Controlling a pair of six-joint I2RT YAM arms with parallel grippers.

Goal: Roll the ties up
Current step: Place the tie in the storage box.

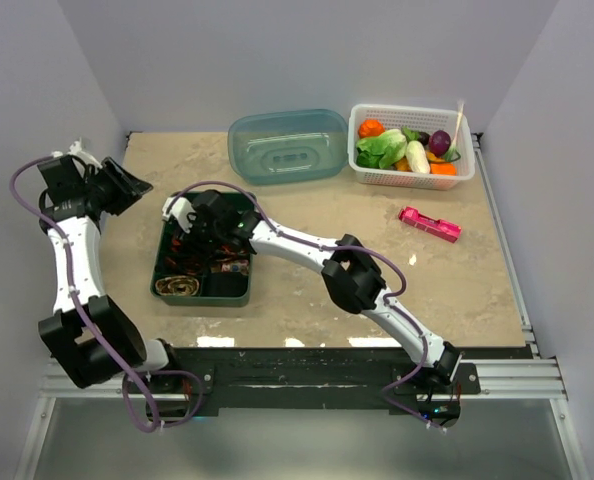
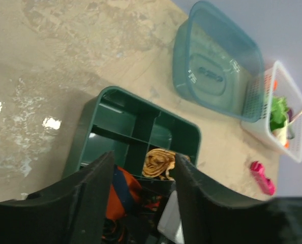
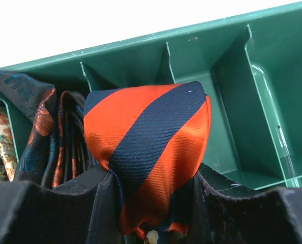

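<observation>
My right gripper (image 1: 199, 228) reaches into the green divided tray (image 1: 239, 296) and is shut on the orange tie with dark blue diagonal stripes (image 3: 151, 127). The folded tie bulges up between the fingers (image 3: 90, 198), above a tray compartment (image 3: 227, 137). A dark patterned rolled tie (image 3: 44, 132) stands in the compartment to its left. A tan coiled tie (image 1: 177, 287) and a dark one (image 1: 232, 267) lie in the tray's near compartments. My left gripper (image 1: 127, 185) is open and empty, up and left of the tray. Its wrist view shows the orange tie (image 2: 123, 190) and the tan coil (image 2: 158, 162).
A teal plastic tub (image 1: 287, 145) lies open side up at the back. A white basket of toy vegetables (image 1: 412, 145) stands at the back right. A pink flat gadget (image 1: 429, 224) lies on the table to the right of the right arm.
</observation>
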